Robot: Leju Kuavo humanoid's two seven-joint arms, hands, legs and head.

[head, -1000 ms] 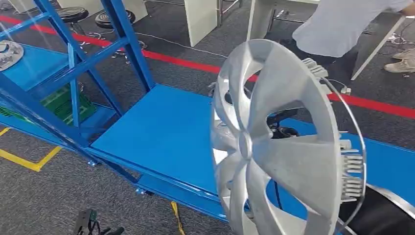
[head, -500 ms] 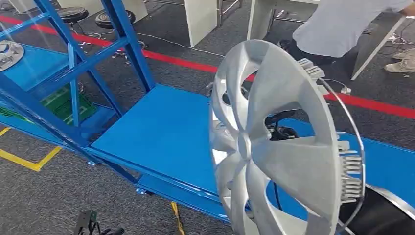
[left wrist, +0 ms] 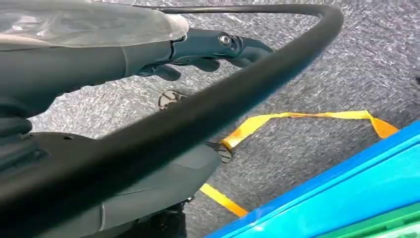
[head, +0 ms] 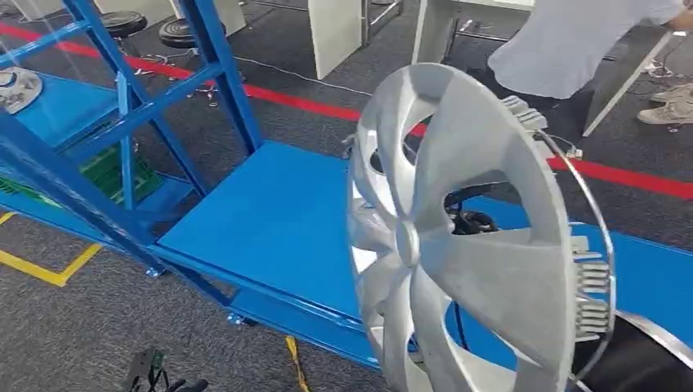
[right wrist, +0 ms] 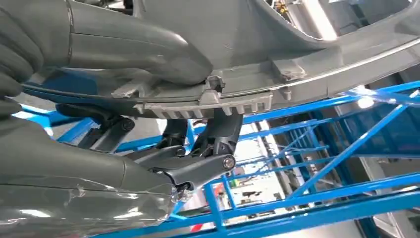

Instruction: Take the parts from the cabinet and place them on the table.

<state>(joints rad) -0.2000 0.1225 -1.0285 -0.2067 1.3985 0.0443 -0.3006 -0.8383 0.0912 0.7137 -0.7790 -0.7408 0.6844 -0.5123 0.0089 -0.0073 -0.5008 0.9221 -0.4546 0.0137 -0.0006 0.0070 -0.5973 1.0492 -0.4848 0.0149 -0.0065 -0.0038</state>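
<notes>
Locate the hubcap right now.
Head view, right of centre: the silver hubcap stands on edge above the blue shelf, its rim held by the right hand.

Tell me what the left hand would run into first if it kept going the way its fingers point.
Probably the grey carpet floor. The left hand points past a black hoop at open carpet, with yellow floor tape and a blue cabinet edge off to one side. Depth is unclear.
</notes>
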